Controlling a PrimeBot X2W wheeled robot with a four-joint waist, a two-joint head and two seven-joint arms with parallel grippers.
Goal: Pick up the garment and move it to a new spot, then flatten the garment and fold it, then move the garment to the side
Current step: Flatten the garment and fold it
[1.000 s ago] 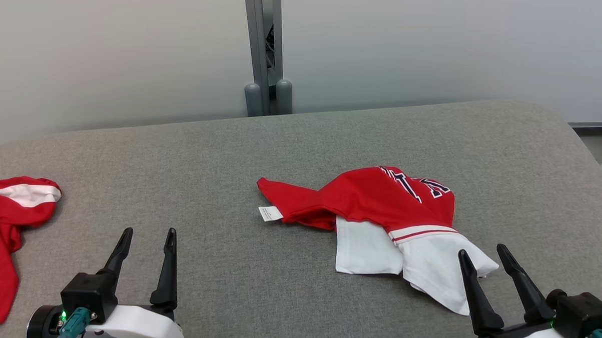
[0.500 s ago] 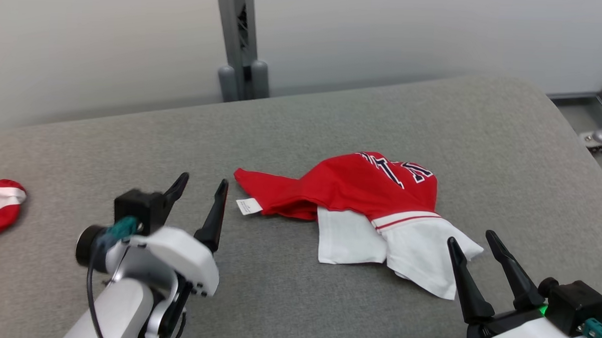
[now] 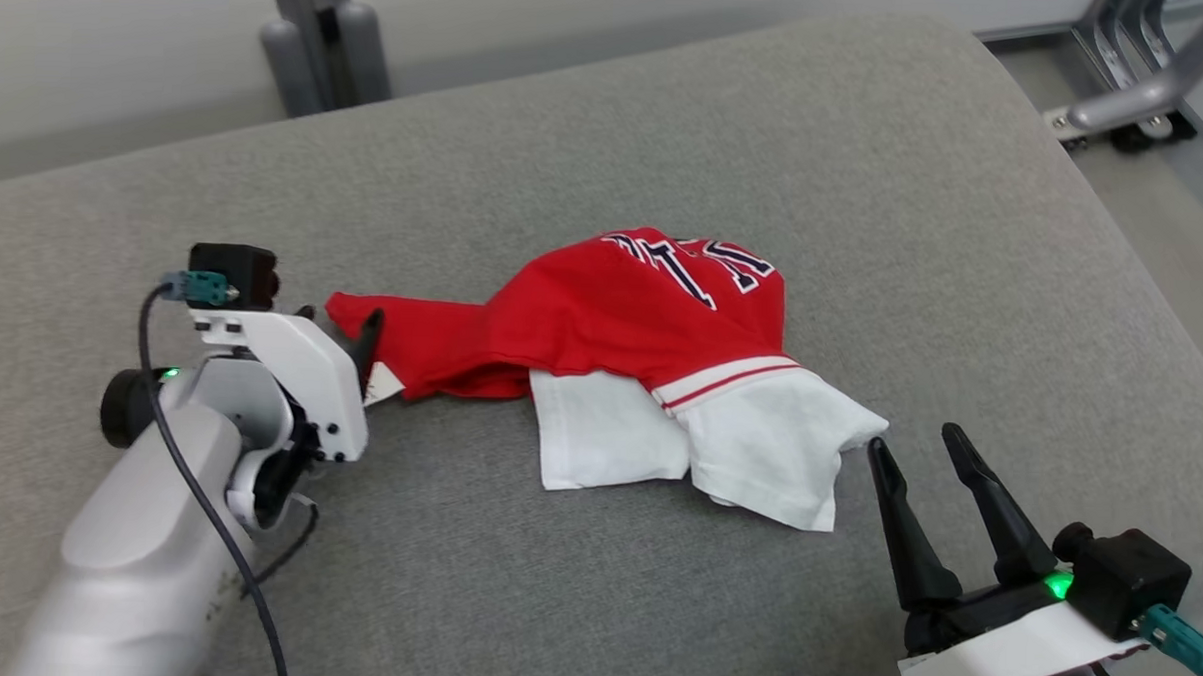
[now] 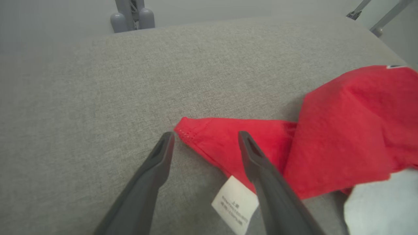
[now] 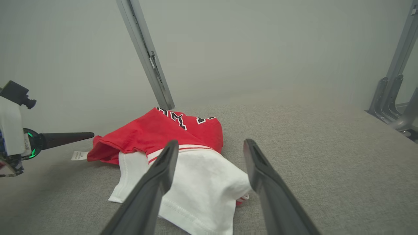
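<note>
The garment (image 3: 642,314), red with dark lettering and white sleeves, lies crumpled in the middle of the grey table (image 3: 572,597). My left gripper (image 3: 342,329) is open at the garment's left end. In the left wrist view the left gripper (image 4: 206,134) straddles the pointed red corner of the garment (image 4: 343,124), and the white label (image 4: 235,204) lies between the fingers. My right gripper (image 3: 910,439) stands open just right of the white sleeve, apart from it. In the right wrist view the right gripper (image 5: 210,143) points at the white part of the garment (image 5: 202,186).
A grey metal post (image 3: 322,28) rises behind the table's far edge. A metal frame (image 3: 1131,86) stands on the floor beyond the rounded right edge. Bare grey surface lies on every side of the garment.
The camera has turned right and tipped down. My left arm has reached forward and right, up to the garment's left corner. The right gripper has barely moved; both stay open.
</note>
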